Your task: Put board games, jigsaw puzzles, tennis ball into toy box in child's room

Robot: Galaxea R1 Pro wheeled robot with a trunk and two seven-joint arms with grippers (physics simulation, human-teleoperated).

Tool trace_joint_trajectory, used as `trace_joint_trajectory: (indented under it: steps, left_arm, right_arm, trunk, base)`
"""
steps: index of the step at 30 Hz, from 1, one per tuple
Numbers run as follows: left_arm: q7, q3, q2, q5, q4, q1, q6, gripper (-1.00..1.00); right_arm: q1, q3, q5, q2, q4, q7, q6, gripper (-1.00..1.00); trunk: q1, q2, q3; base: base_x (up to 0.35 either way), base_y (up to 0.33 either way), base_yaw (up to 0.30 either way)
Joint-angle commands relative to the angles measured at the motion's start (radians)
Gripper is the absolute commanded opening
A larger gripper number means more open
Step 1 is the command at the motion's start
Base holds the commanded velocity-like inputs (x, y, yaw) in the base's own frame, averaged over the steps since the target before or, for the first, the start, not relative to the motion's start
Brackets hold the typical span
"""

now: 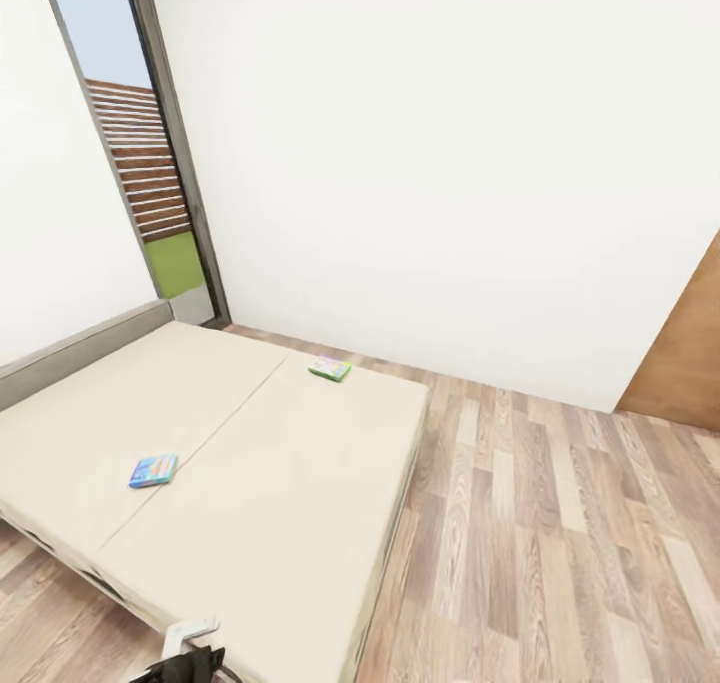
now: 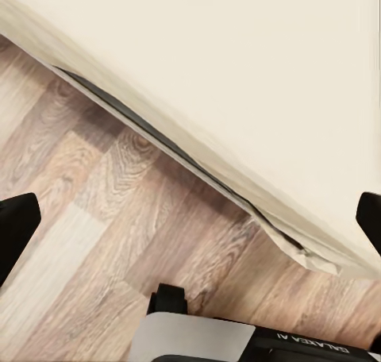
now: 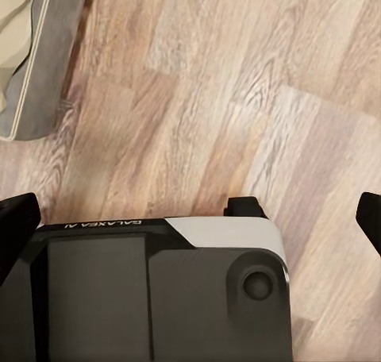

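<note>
Two board games lie on the bed [image 1: 260,523], a low beige mattress on a grey frame. The blue board game [image 1: 153,471] rests near the mattress's left half. The green-edged board game [image 1: 330,368] sits at the far edge by the wall. My left gripper [image 2: 190,223] is open, its dark fingertips [image 2: 14,229] spread wide over the mattress edge and the floor, holding nothing. My right gripper [image 3: 190,219] is open too, hanging over my own base [image 3: 159,290] and the plank floor. The table, toy box, jigsaw puzzles and tennis ball are out of view.
A tall dark-framed window [image 1: 150,163] stands behind the bed's grey headboard [image 1: 80,348]. A white wall runs along the far side. Wood plank floor [image 1: 560,543] stretches to the right of the bed, up to a brown panel [image 1: 690,353]. Part of my arm [image 1: 190,653] shows low down.
</note>
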Motion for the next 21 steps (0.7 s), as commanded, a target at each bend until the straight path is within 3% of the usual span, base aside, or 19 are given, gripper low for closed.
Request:
trace_joint_trajectory:
  steps: [1,21]
  left_arm:
    - [-0.006,0.008,0.0,-0.001,-0.001,0.0,0.005,1.0]
    - [-0.006,0.008,0.0,-0.001,-0.001,0.0,0.005,1.0]
  right_arm:
    - [0.0,0.0,-0.003,0.001,-0.002,-0.004,0.006,1.0]
    - [0.0,0.004,-0.001,0.0,-0.002,-0.003,0.002,1.0]
  trunk:
    - [0.001,-0.002,-0.002]
    - [0.001,-0.002,-0.002]
  base:
    - [0.0,0.031,-0.079]
    - [0.011,0.095,-0.012]
